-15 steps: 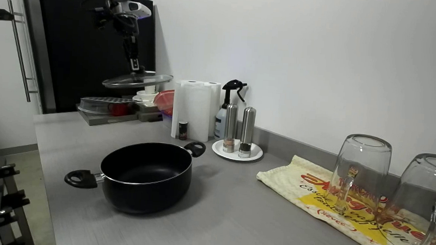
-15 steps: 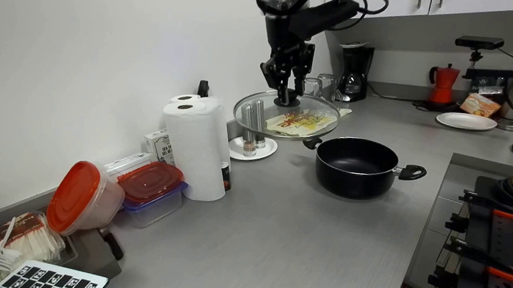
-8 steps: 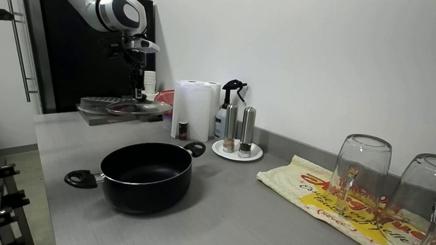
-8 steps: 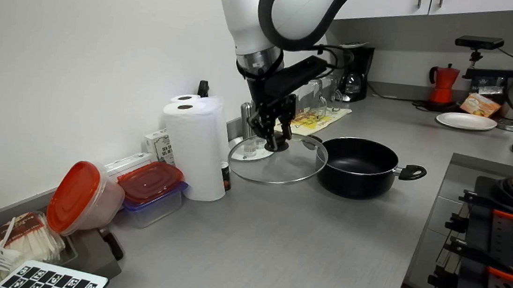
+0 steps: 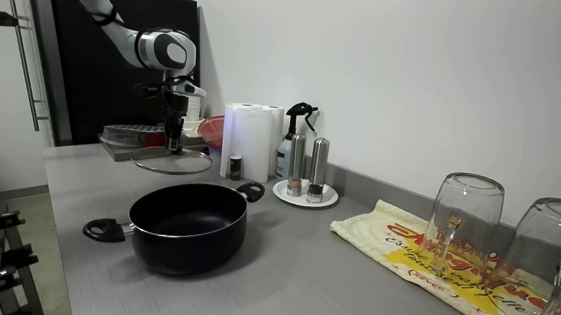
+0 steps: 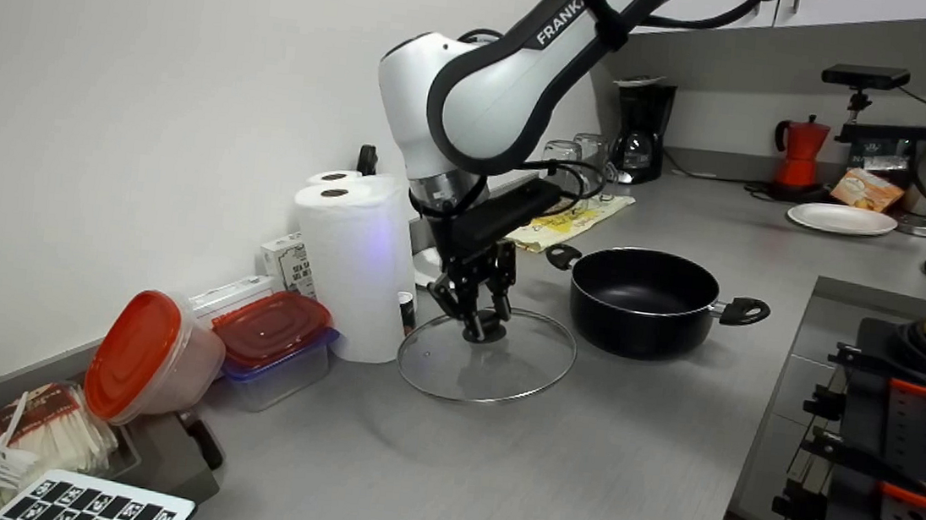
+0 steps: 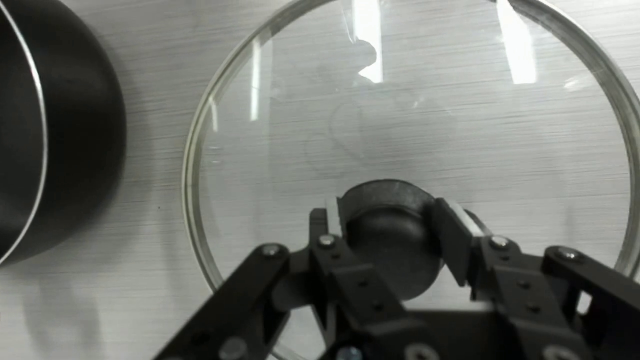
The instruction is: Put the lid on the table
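The lid is a round see-through glass disc with a metal rim and black knob; it shows in both exterior views (image 5: 190,164) (image 6: 511,375) and fills much of the wrist view (image 7: 410,125). My gripper (image 7: 390,215) is shut on the lid's knob, one finger on each side; it also shows in both exterior views (image 5: 174,147) (image 6: 488,320). The lid is roughly level and low over the grey table (image 6: 510,477). I cannot tell for sure whether its rim touches the surface. Fingers partly hide the knob.
The black pot (image 6: 635,327) stands uncovered close beside the lid; its wall shows in the wrist view (image 7: 85,125). Paper towel rolls (image 6: 351,275) and a small dark jar (image 5: 235,168) stand near the lid. Red-lidded containers (image 6: 272,344) and a plate with two mills (image 5: 306,198) are along the wall.
My gripper has come down with the lid in its grasp, from well above the table to low over it, beside the pot. The pot has not moved.
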You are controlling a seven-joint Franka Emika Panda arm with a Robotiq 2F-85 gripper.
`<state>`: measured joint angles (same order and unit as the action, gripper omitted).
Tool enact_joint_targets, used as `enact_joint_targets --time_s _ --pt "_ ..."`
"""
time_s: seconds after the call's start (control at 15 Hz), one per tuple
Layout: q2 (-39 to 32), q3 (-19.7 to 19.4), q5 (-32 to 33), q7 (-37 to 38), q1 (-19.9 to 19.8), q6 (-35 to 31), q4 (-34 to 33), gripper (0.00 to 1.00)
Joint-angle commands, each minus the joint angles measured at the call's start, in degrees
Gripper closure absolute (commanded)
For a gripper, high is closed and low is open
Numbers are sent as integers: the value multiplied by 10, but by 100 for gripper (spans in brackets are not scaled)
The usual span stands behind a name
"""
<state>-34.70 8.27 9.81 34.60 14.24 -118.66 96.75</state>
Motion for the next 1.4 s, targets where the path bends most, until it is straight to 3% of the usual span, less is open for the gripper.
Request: enact_joint_targets --time_s 0.0,0.8,1.33 --pt "-37 -36 -5 9 30 -5 -33 77" --pt "-76 -75 -59 58 24 -93 -29 77" --pt "-81 -89 -59 82 26 -110 -24 77"
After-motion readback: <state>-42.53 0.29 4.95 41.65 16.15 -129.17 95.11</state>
